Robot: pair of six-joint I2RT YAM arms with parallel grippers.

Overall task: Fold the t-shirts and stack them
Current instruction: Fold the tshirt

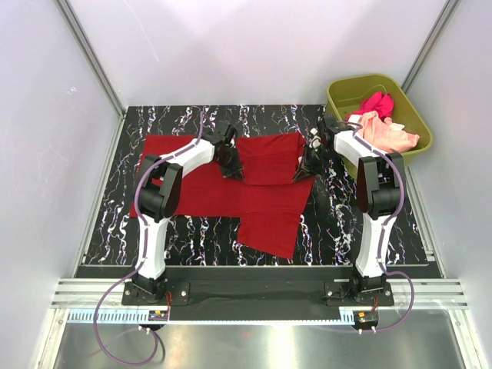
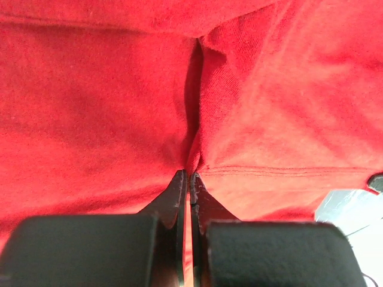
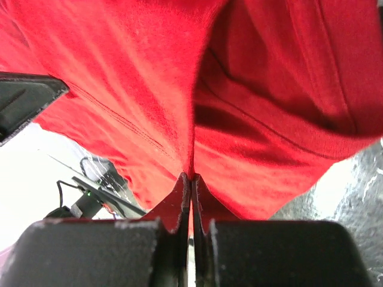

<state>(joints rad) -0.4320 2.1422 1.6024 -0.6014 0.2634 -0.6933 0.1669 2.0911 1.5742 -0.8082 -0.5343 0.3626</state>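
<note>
Pinching the deep red t-shirt (image 1: 265, 201) with both arms: left gripper (image 2: 188, 177) and right gripper (image 3: 191, 178) each clamped tight on a fold of its cloth, jaws together. Shirt lies spread mid-table on the black marbled table (image 1: 115, 231). Magenta t-shirt (image 1: 377, 102) and peach t-shirt (image 1: 392, 137) sit in the olive tub (image 1: 338, 96), far right corner.

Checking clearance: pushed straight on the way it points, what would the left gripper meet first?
The left gripper would meet the red t-shirt it pinches; anything behind the cloth is hidden.
</note>
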